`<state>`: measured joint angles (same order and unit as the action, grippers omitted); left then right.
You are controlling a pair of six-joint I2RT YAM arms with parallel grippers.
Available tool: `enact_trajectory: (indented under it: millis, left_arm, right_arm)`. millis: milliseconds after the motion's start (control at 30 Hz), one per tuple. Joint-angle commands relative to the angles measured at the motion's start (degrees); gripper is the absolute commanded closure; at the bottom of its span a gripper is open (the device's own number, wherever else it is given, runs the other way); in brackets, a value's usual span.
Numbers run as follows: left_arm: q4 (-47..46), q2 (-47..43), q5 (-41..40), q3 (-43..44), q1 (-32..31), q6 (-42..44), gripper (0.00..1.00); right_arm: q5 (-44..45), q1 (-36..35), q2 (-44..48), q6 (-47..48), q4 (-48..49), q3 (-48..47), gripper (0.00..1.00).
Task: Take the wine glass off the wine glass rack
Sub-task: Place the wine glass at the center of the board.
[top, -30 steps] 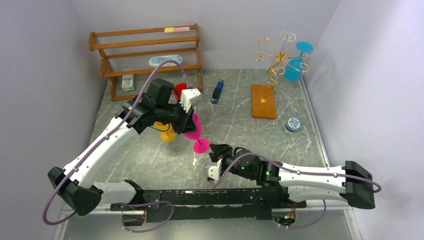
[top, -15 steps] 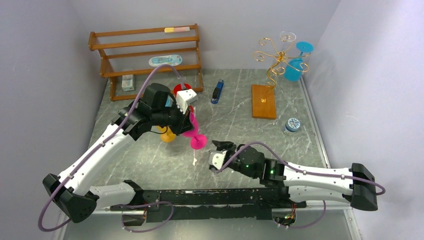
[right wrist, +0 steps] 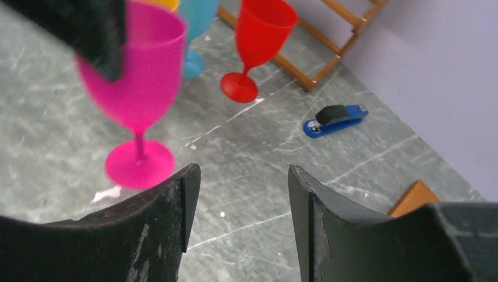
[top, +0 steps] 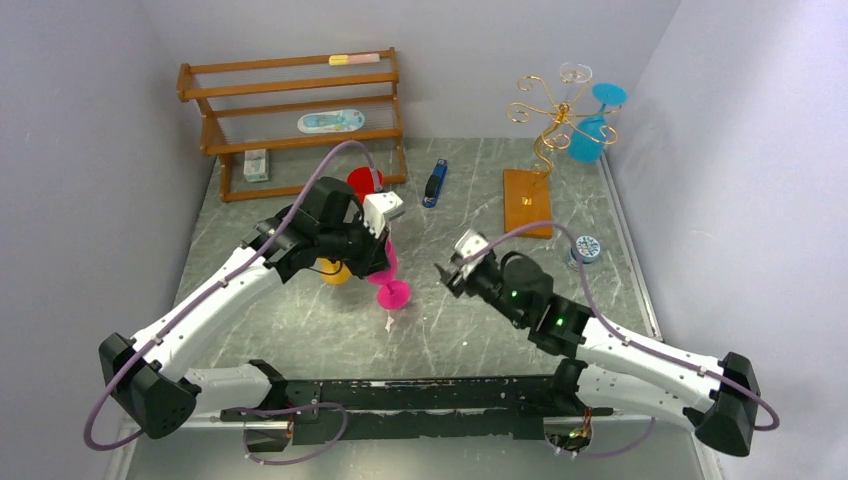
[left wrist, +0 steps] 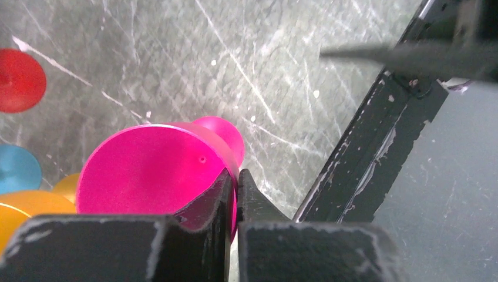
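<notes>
two arms, one glass: your left gripper (left wrist: 234,185) pinches the pink wine glass (left wrist: 152,170) by its rim, well apart from the wine glass rack (top: 545,125); right gripper (right wrist: 242,176) gapes empty. set its foot flat before releasing.

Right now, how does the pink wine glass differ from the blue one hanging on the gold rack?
The pink wine glass is bowl-up and off the rack, while the blue wine glass hangs bowl-down from the wine glass rack. The left tool pinches the pink wine glass by its rim, and no tool touches the blue wine glass. Both are opaque, stemmed goblets of much the same shape.
</notes>
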<state>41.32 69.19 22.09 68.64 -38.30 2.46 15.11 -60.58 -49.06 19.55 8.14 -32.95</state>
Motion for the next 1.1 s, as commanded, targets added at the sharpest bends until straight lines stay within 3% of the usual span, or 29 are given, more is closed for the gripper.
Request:
enact_trajectory:
  millis: [0, 133, 267, 333, 533, 767, 867, 1067]
  left_arm:
    - [-3.06, -0.2, -3.24, -2.17, -1.1, 1.15, 0.95]
    - [-6.4, -1.54, -5.39, -3.65, -1.46, 0.07, 0.95]
    - [-8.63, -2.18, -7.63, -5.27, -1.62, -0.09, 0.95]
    - [-9.32, -2.17, -8.71, -5.84, -1.69, 0.08, 0.95]
    - [-14.26, -4.74, -10.84, -10.09, -2.24, 0.44, 0.95]
    - [-19.18, -6.91, -14.2, -13.19, -3.27, 1.61, 0.95]
    - [-20.79, -6.67, -19.06, -14.04, -5.49, 2.45, 0.95]
    - [-20.17, -4.0, -30.37, -13.22, -10.29, 4.91, 0.95]
  right_arm:
    - [-6.81, 7.44, 0.63, -12.3, -1.88, -2.82, 0.38]
    - [-7.89, 12.24, -0.2, -19.1, -0.63, -4.07, 0.32]
    - [-9.21, 15.12, -0.53, -28.09, -0.53, -6.1, 0.16]
    - [-10.12, 16.96, -1.5, -30.3, -2.44, -8.12, 0.14]
    - [-11.08, 21.62, -5.05, -32.48, -10.4, -14.13, 0.12]
    - [-3.34, 27.02, -3.0, -43.03, -16.57, -17.0, 0.12]
    - [0.8, 27.09, -0.17, -47.74, -15.74, -14.27, 0.16]
    - [0.51, 27.09, 1.36, -50.23, -14.97, -13.08, 0.22]
